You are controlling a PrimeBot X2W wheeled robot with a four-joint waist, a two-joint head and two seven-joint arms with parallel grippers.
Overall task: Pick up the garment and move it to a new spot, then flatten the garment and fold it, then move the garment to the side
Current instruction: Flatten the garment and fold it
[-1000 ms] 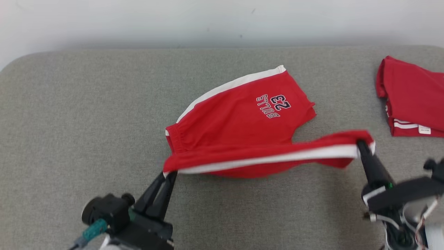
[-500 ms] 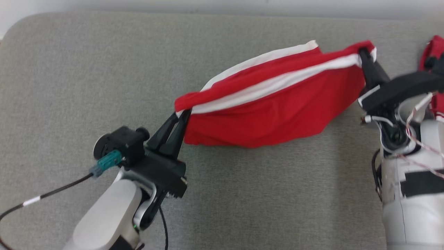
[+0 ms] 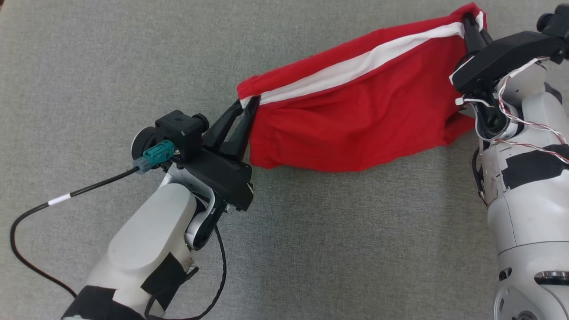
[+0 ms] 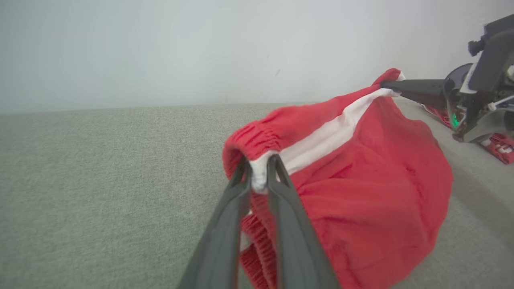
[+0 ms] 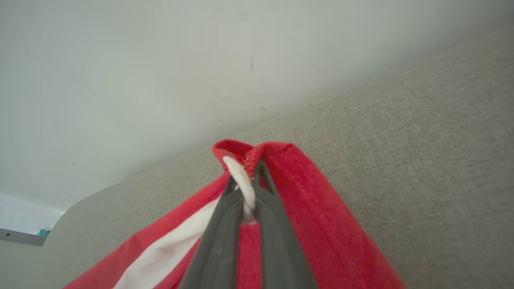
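The garment [image 3: 355, 111] is a pair of red shorts with a white side stripe, stretched between both grippers over the grey fabric table [image 3: 111, 58]. My left gripper [image 3: 249, 103] is shut on the gathered waistband end, where the left wrist view shows the white stripe pinched between the gripper's [image 4: 259, 162] fingers. My right gripper [image 3: 467, 20] is shut on the hem end at the upper right, the gripper [image 5: 245, 176] clamping the red hem [image 5: 281, 160] and stripe. The cloth [image 4: 361, 180] sags in a pouch below the taut stripe, and its lower edge seems to rest on the table.
A second red garment [image 4: 498, 146] lies on the table beyond the right gripper [image 4: 387, 84]. A pale wall [image 4: 160, 48] rises behind the table's far edge. A black cable [image 3: 44, 206] trails from my left wrist over the table.
Both grippers have carried the near edge of the garment away from me, over its far half, so the printed number is now hidden. The head camera has tilted down.
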